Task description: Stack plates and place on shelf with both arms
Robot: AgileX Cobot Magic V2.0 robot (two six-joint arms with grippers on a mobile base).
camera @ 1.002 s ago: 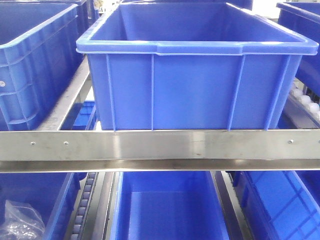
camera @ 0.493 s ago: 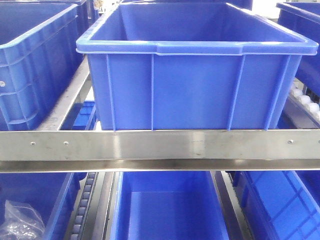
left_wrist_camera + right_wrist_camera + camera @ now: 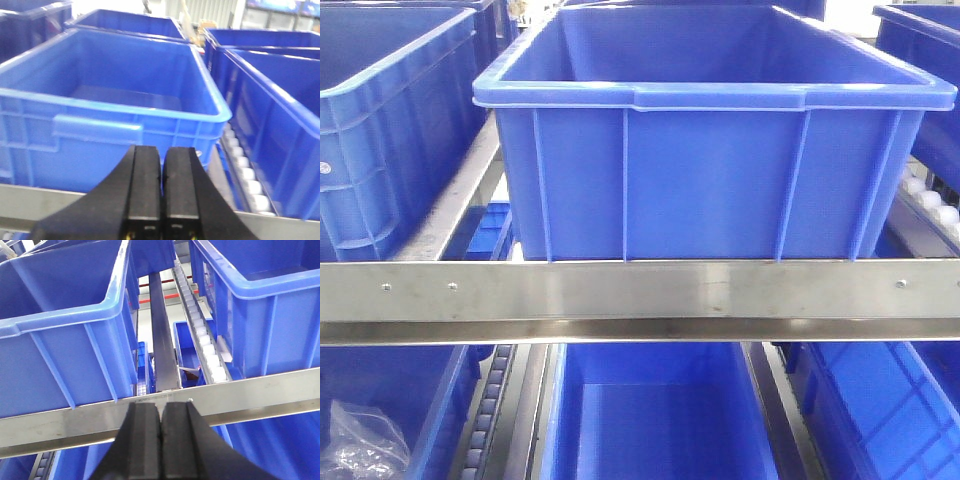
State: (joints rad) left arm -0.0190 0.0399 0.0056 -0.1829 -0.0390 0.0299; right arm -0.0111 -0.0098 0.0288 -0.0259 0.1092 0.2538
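- Blue plastic bins fill the shelf rack in the front view: one bin (image 3: 380,120) at far left, a large central bin (image 3: 710,150) sitting on the upper level, another bin (image 3: 920,60) at the right edge
- Steel rail (image 3: 640,300) runs left to right just below the central bin, touching its base
- Lower bin (image 3: 660,420) sits under the rail, with a crumpled clear bag (image 3: 365,445) in the lower left corner
- Left pincer (image 3: 162,165) is clenched, black fingers pressed together with nothing between them, near a blue bin's front wall
- Right pincer (image 3: 161,417) is likewise clenched and holding nothing, just before the steel rail, with a white roller track (image 3: 200,330) running away beyond it
- Plates do not appear in any view, so where they are cannot be told
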